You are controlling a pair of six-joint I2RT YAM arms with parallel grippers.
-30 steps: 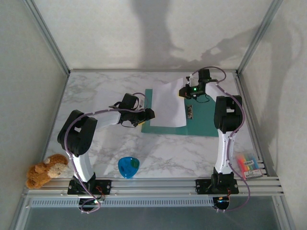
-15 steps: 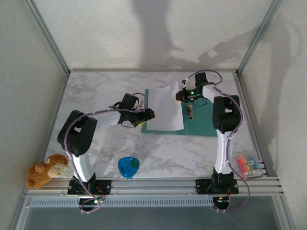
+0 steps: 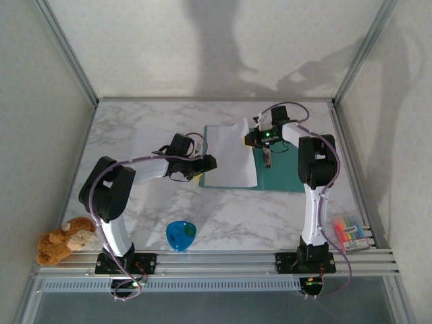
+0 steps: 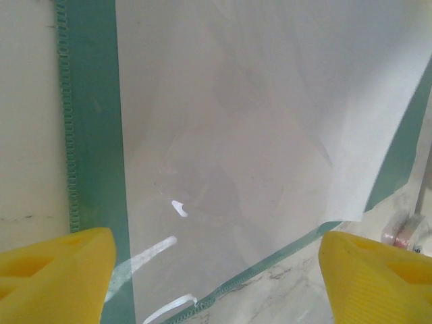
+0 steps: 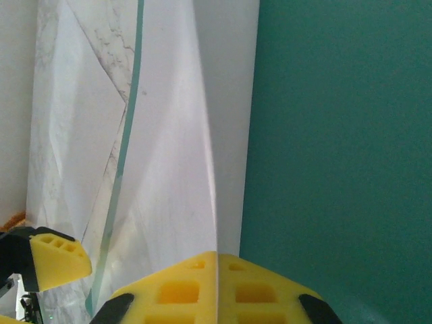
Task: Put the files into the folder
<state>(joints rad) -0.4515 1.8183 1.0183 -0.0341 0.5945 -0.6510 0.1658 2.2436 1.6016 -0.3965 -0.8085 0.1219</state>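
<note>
- The files (image 3: 229, 154), white sheets, lie over the left half of the open teal folder (image 3: 287, 174) at the table's far middle, with their right edge raised in a ridge.
- The right gripper (image 5: 216, 258) is pinched tight on that ridge.
- The left gripper (image 3: 206, 163) is spread wide at the folder's left edge, holding nothing.
- A blue cup (image 3: 180, 234), a plush toy (image 3: 65, 239) and a highlighter pack (image 3: 349, 233) sit well apart by the near rail.
- The marble tabletop (image 3: 128, 135) stretches open to the left, between pale walls.

This is a robotics lab test cell: a marble-patterned counter (image 3: 128, 138) boxed in by plain white panels (image 3: 169, 47) on aluminium posts (image 3: 67, 50), two cabled arms bolted to a slotted rail (image 3: 216, 260), and stray props, a plush toy (image 3: 64, 239) and a blue cup (image 3: 181, 234).
</note>
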